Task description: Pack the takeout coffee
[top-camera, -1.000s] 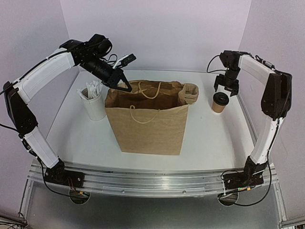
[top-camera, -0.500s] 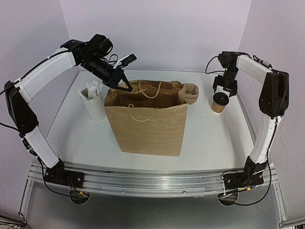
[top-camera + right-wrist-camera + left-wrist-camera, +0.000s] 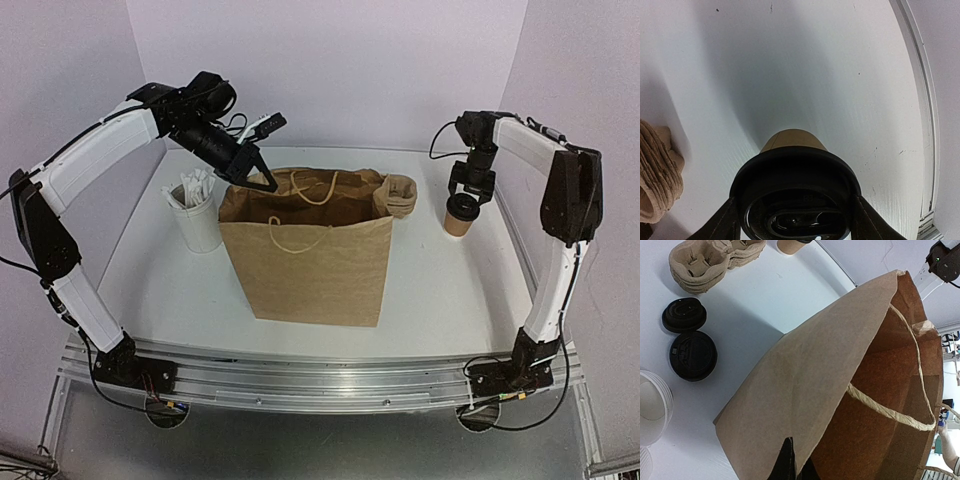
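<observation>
The takeout coffee [image 3: 462, 213], a small brown cup with a black lid [image 3: 795, 185], stands on the table at the right, beside the brown paper bag [image 3: 305, 260]. My right gripper [image 3: 472, 190] hangs straight over it. In the right wrist view its fingers [image 3: 725, 220] press on both sides of the lid's rim, so the right gripper [image 3: 795, 200] is shut on it. My left gripper [image 3: 262, 182] is shut on the bag's back left rim [image 3: 805, 390], one finger [image 3: 786, 462] outside the paper. The bag stands open.
A tall white cup of straws [image 3: 198, 215] stands left of the bag. Stacked pulp cup carriers [image 3: 400, 195] lie between bag and coffee. Black lids [image 3: 690, 347] and a white cup [image 3: 652, 407] sit behind the bag. The table's right rail [image 3: 925, 100] runs close to the coffee.
The right gripper has come down a little over the coffee and its fingers have drawn in onto the lid. The left arm and the bag have not moved.
</observation>
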Available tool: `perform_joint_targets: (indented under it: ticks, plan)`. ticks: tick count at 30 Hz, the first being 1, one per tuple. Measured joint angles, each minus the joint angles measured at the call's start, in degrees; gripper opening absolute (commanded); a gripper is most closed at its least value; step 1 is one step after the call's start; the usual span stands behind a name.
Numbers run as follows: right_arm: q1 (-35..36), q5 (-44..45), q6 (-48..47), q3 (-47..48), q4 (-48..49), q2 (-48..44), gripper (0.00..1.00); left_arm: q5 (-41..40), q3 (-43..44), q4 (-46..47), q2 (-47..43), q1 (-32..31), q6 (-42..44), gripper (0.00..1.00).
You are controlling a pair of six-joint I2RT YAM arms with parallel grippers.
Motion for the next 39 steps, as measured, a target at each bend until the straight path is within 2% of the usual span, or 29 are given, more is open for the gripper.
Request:
perform_joint_targets:
  ticks: [13,25,31,39]
  plan:
    - [0.00,-0.59,-0.24,-0.65,-0.40,-0.67,0.48,0.02,0.00,0.00,0.00,0.00,0.19,0.00]
    - [0.07,-2.94,-0.51,3.00,-6.18,-5.18,0.42,0.02,0.00,0.02,0.02,0.00,0.22,0.00]
    - [2.04,-5.37,-0.41,13.01,-12.07,-7.45,0.41,-0.03,0.00,0.06,0.10,0.00,0.24,0.00]
    - [12.57,-10.78,1.09,32.77,-13.70,-11.52,0.39,-0.09,0.00,0.11,0.19,0.00,0.29,0.00]
